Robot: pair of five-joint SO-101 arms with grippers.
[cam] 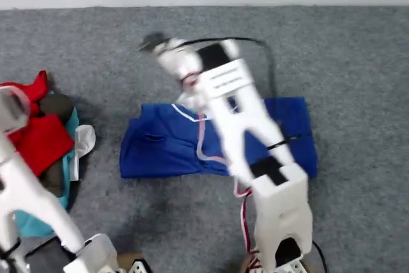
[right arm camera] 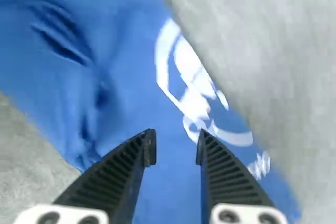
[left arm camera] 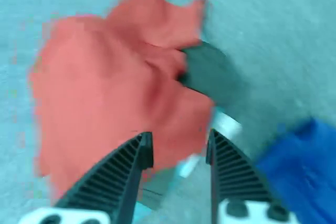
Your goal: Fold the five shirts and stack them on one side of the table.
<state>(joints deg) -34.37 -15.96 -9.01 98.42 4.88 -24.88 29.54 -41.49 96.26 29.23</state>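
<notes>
A blue shirt (cam: 192, 145) lies folded flat in the middle of the grey table. My right gripper (right arm camera: 176, 140) hangs open above it, over the white print (right arm camera: 199, 98) near the shirt's far edge; in the high view this gripper (cam: 156, 44) appears raised. At the table's left side is a crumpled pile with a red shirt (cam: 38, 139) on top, plus a dark shirt (cam: 56, 103), a teal one (cam: 29, 222) and a white one (cam: 83, 139). My left gripper (left arm camera: 178, 140) is open above the red shirt (left arm camera: 105, 87), holding nothing.
The grey carpet-like table top (cam: 345, 62) stretches bare to the right and behind the blue shirt. The left arm (cam: 25, 190) stands over the pile's near side. The blue shirt (left arm camera: 299, 166) lies close beside the pile.
</notes>
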